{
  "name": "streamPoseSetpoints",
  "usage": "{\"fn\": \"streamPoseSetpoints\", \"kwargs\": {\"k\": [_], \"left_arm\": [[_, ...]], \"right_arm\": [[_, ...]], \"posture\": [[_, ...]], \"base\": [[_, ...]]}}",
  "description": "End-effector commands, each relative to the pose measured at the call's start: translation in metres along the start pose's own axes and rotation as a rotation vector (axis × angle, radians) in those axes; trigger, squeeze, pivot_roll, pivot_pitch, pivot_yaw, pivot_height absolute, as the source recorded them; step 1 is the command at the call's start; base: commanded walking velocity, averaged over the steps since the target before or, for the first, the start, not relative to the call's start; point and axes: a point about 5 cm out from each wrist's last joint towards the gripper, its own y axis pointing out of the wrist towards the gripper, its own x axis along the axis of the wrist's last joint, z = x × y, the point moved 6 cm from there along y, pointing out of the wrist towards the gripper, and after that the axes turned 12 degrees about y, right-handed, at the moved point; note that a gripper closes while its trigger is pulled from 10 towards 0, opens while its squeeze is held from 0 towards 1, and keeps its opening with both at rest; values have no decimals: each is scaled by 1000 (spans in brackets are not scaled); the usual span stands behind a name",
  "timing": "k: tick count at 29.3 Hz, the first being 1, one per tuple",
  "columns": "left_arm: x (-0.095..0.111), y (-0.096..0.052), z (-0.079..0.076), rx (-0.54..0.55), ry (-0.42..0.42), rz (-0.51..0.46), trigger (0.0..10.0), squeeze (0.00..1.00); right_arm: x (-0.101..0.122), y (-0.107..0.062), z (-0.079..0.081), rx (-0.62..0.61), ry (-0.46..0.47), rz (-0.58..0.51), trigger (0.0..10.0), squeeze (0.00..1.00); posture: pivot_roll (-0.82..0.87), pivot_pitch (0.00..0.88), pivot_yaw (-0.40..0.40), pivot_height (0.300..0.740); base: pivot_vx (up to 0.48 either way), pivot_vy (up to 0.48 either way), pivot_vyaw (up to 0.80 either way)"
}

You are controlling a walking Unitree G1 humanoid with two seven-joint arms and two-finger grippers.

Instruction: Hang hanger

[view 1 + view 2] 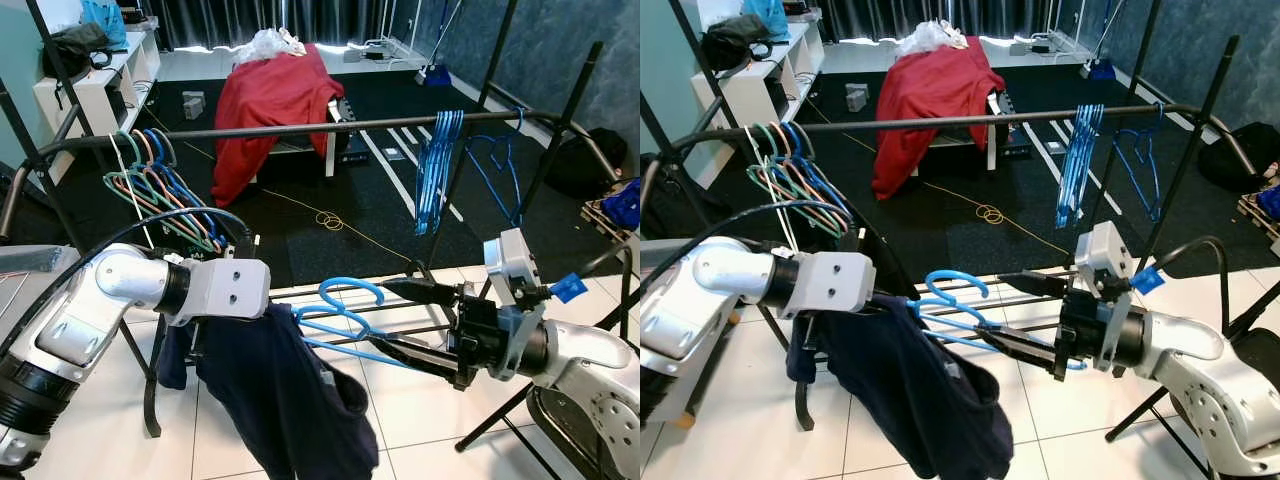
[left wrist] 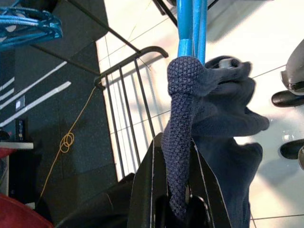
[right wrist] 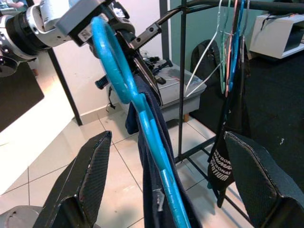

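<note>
The left gripper (image 2: 178,190) pinches a navy garment (image 1: 290,400) draped on the blue hanger (image 1: 345,305); the right gripper (image 1: 400,320) gapes wide around the hanger.

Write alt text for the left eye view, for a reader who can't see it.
The left gripper pinches a navy garment draped on a blue hanger, while the right gripper, fingers open, straddles the hanger's arms. Behind runs a black rail carrying more hangers.
</note>
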Motion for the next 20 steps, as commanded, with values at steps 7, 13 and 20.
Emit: {"fn": "streamPoseSetpoints", "kwargs": {"k": [7,13,20], "left_arm": [[15,6,0,-22,33,-48,10000,0],[25,8,3,-23,55,-75,10000,0],[31,11,2,-25,65,-92,10000,0]], "right_arm": [[-8,9,6,30,3,30,10000,0],[-43,21,-7,-35,-22,175,10000,0],[-34,26,-28,-140,-60,133,0,0]], "posture": [[-64,40,22,740],[-61,45,23,740],[-60,47,24,740]], "base": [[0,0,0],[0,0,0],[0,0,0]]}}
